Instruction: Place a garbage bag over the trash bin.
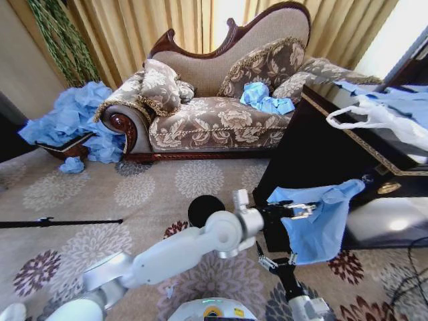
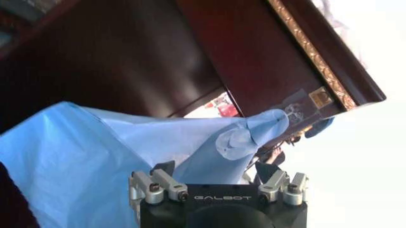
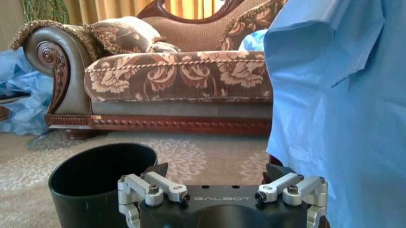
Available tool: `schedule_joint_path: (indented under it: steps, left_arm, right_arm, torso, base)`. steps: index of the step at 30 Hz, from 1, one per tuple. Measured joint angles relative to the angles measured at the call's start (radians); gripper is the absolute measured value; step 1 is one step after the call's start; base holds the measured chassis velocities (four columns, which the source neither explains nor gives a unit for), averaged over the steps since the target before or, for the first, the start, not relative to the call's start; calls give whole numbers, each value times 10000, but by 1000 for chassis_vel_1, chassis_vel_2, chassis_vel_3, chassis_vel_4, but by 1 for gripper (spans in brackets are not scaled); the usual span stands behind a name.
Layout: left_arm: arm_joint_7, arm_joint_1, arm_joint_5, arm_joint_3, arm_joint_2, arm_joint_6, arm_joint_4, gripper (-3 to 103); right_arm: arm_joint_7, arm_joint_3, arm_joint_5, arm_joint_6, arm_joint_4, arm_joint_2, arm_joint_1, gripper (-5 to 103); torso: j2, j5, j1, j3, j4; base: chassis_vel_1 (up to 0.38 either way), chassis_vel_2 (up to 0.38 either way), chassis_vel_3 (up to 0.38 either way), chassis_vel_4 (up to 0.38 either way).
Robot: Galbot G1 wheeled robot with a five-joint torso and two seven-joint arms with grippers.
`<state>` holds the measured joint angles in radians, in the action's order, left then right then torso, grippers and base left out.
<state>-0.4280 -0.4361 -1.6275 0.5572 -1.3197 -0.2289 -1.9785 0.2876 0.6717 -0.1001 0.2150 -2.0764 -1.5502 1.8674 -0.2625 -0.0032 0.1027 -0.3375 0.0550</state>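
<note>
While the left gripper (image 1: 302, 211) reaches across the robot's front toward the dark wooden cabinet (image 1: 314, 144), its fingers are still wide open, starting to close at the upper edge of the garbage bag (image 1: 315, 224), which hangs as a light-blue sheet in front of the cabinet's side. In the left wrist view the bag (image 2: 89, 156) hangs behind and between the two finger mounts of that gripper (image 2: 219, 173), and a knotted corner of the plastic juts out toward the cabinet's gold trim (image 2: 311, 52); the fingertips themselves stand clear in front of the film, spread wide and not yet closed on it.

Lower down, the right gripper (image 1: 278, 262) points forward from near the robot's base, just beneath the bag's bottom edge. In the right wrist view its fingers (image 3: 159, 171) are spread apart with nothing between them, and the hanging bag (image 3: 343, 114) sits close beside one finger; whether it touches the plastic I cannot tell.

The trash bin (image 1: 206, 210) stands upright on the floral carpet (image 1: 100, 194), partly hidden behind the left arm's elbow, open at the top and without a liner. From the right wrist camera the bin (image 3: 95, 183) is just beyond the gripper, apart from the bag.

Behind it are the ornate sofa (image 1: 214, 120), with a crumpled blue bag on its seat (image 1: 264, 99), and a heap of blue bags (image 1: 73, 124) beside its armrest. A white handled bag (image 1: 374, 120) lies on the cabinet top
</note>
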Motion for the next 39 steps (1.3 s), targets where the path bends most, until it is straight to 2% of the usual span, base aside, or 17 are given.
schedule_joint_path:
  steps: [6,8,9,12,18,27,29,30,31,33,35,36,38,39]
  left_arm:
    - [-221,139,-616,-110,-743,68,607,82]
    - [-248,272,-791,-166,-1066,75,892,76]
    - [-248,272,-791,-166,-1066,75,892,76]
    - [-247,387,-897,-212,-1388,77,1237,65]
    - [-163,383,-941,-223,-1655,46,1530,59]
    - [26,350,-988,-262,-1952,-1,1916,40]
    - [56,350,-1010,-262,-1976,-3,1939,40]
    - [106,350,-1033,-263,-1998,-5,1962,29]
    - [172,350,-1061,-262,-2000,-5,1971,24]
    - [212,347,-1077,-262,-1999,-5,1975,24]
    - [360,318,-1193,-261,-1963,-12,1976,13]
    - [360,318,-1193,-261,-1963,-12,1976,13]
    - [411,280,-1247,-262,-1958,-15,1974,3]
    - [411,280,-1247,-262,-1958,-15,1974,3]
  right_arm:
    - [-40,-6,-19,1,129,12,-16,100]
    - [-70,-7,-49,4,177,41,-26,100]
    - [-70,-7,-49,4,177,41,-26,100]
    - [-149,15,-83,15,224,97,-40,100]
    - [-206,97,-182,19,221,139,-35,100]
    - [-227,137,-260,50,250,151,-16,100]
    - [-227,137,-260,50,254,149,-17,100]
    - [-230,137,-260,50,255,145,-19,100]
    - [-232,138,-260,49,255,142,-19,100]
    - [-232,137,-260,49,255,141,-19,100]
    - [-237,148,-260,49,255,135,-19,100]
    - [-237,148,-260,49,255,135,-19,100]
    - [-249,157,-260,50,257,127,-18,100]
    - [-249,157,-260,50,257,127,-18,100]
  torso:
    - [0,0,0,0,3]
    - [0,0,0,0,2]
    - [0,0,0,0,2]
    - [0,-1,0,0,2]
    - [0,-1,-1,0,2]
    - [-1,-1,0,0,2]
    - [0,-1,0,0,2]
    - [-1,-1,-1,0,2]
    - [-1,-1,0,0,3]
    - [-1,-1,0,0,2]
    - [-1,-1,-1,0,2]
    - [-1,-1,-1,0,2]
    - [0,-2,0,0,2]
    - [0,-2,0,0,2]
  base:
    - [0,0,0,0]
    - [0,0,0,0]
    - [0,0,0,0]
    - [0,0,0,0]
    - [0,0,0,0]
    - [0,0,0,0]
    - [0,0,0,0]
    - [0,0,0,0]
    - [0,0,0,0]
    - [0,0,0,0]
    - [0,0,0,0]
    - [0,0,0,0]
    - [0,0,0,0]
    - [0,0,0,0]
